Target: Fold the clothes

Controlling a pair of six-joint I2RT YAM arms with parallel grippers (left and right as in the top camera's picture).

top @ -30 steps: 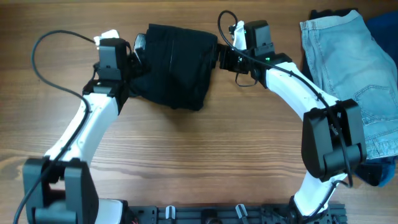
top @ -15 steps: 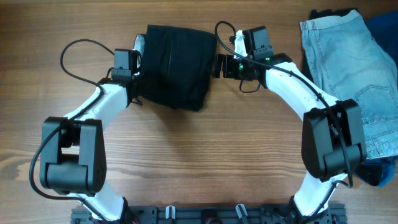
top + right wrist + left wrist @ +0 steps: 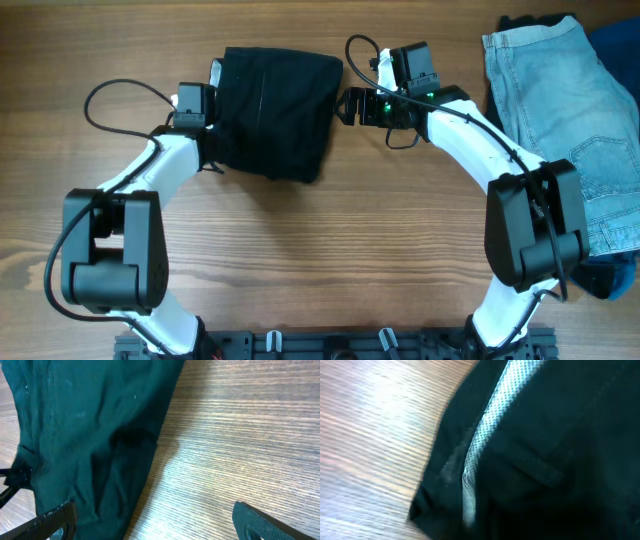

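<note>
1. Clearly folded into a rough square, the black garment (image 3: 272, 110) lies on the wooden table (image 3: 300, 250) between the two grippers.
2. The left gripper (image 3: 210, 112) sits right at the garment's left edge. Its wrist view is blurred and filled with black cloth and a pale dotted strip (image 3: 495, 415). Its fingers are not visible, but they are only slightly parted; I cannot tell whether it holds anything.
3. The right gripper (image 3: 345, 105) is just beside the garment's right edge. Its fingers (image 3: 257, 520) are spread wide and grip nothing, and the cloth's edge lies near the left finger.
4. Bare wood stretches below both grippers towards the robot's base.
5. Well away on the right gripper's outer side lie the denim shorts (image 3: 560, 110), with a dark blue cloth (image 3: 615, 40) beyond them.
</note>
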